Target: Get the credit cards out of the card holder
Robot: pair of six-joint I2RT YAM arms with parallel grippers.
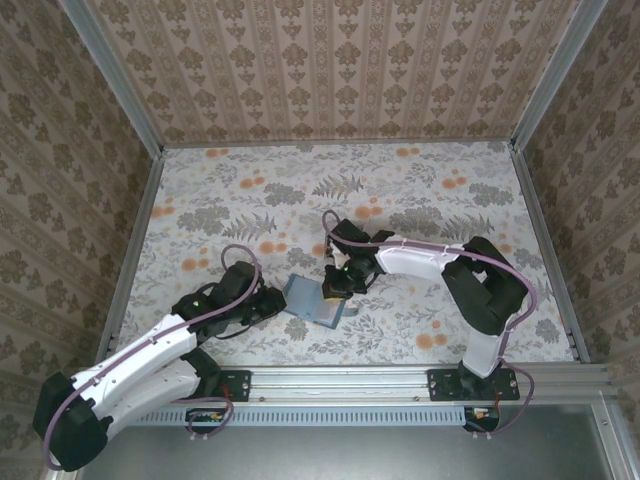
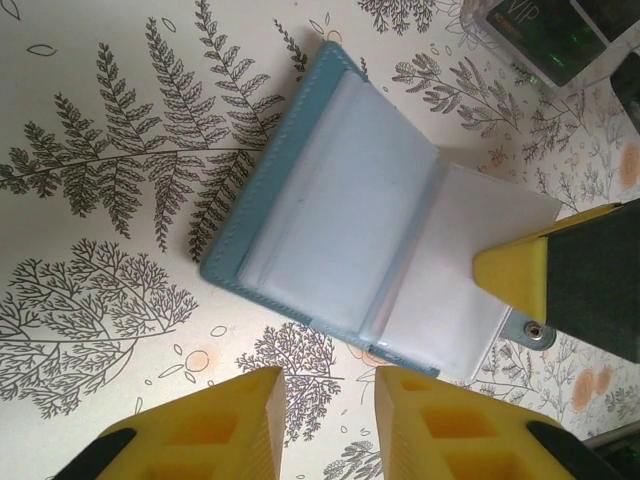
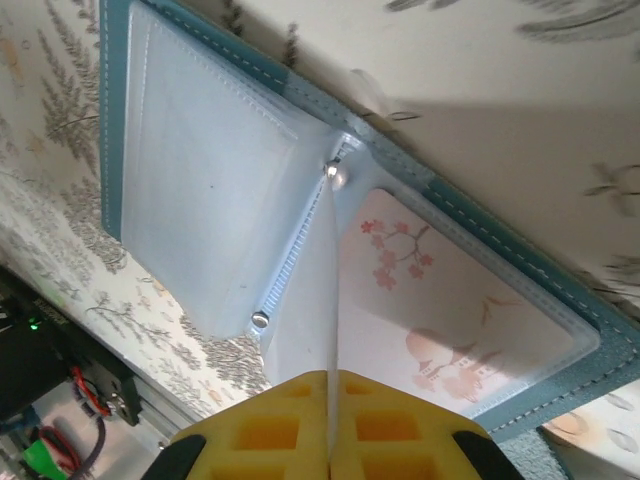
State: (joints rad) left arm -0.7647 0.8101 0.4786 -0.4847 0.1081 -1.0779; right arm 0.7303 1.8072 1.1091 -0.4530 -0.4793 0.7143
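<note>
The teal card holder [image 1: 305, 298] lies open on the floral table between my grippers. Its rim [image 2: 225, 240] frames clear sleeve pages. My left gripper [image 2: 330, 385] hovers just off the holder's near edge, open, with only tablecloth between its fingers; from above it [image 1: 278, 303] sits at the holder's left side. My right gripper [image 3: 330, 385] is shut on a thin clear sleeve page, seen edge-on and lifted from the spine. A pale pink credit card [image 3: 450, 310] with blossom print sits in the pocket inside the teal rim [image 3: 470, 215]. A dark card lettered VIP [image 2: 540, 35] lies beyond the holder.
The right gripper's yellow fingertip [image 2: 510, 275] is held above the holder's right page. An aluminium rail [image 1: 350, 380] runs along the table's near edge. Patterned walls enclose the table on three sides, with open cloth behind the holder.
</note>
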